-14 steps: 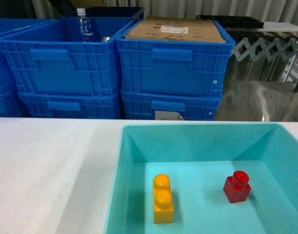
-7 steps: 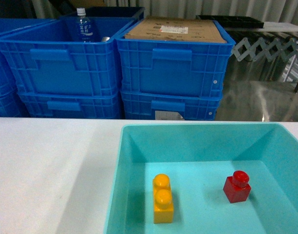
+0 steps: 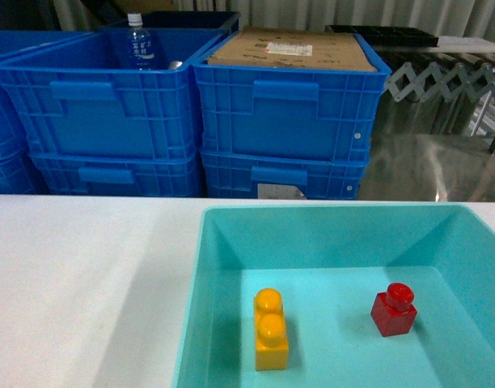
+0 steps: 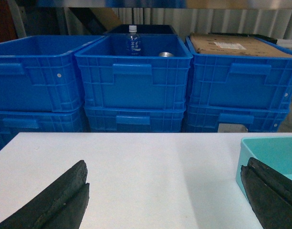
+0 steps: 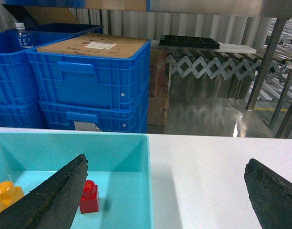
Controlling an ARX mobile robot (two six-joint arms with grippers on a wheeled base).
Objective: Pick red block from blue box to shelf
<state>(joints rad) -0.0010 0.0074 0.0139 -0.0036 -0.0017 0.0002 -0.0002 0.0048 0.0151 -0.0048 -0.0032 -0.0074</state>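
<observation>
The small glossy red plastic brick (image 3: 394,309) — one round stud up — stands upright on the floor of the light turquoise plastic bin (image 3: 223,267), right of the yellow-orange two-stud brick (image 3: 271,328). Nothing has shifted since earlier. Both the left gripper (image 4: 165,195) and right gripper (image 5: 167,193) gape wide, holding nothing — fingertips cut off.

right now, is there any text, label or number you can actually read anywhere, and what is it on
Nothing can be read as words.
Water bottle in a blue crate: a blue label with white marks, too blurred to read.
Cardboard sheet on the next crate: a white sticker with dark print, too small to read.
Lower crate: a pale tag on its front, blurred.
Red block, yellow brick and blue box: no markings visible.
</observation>
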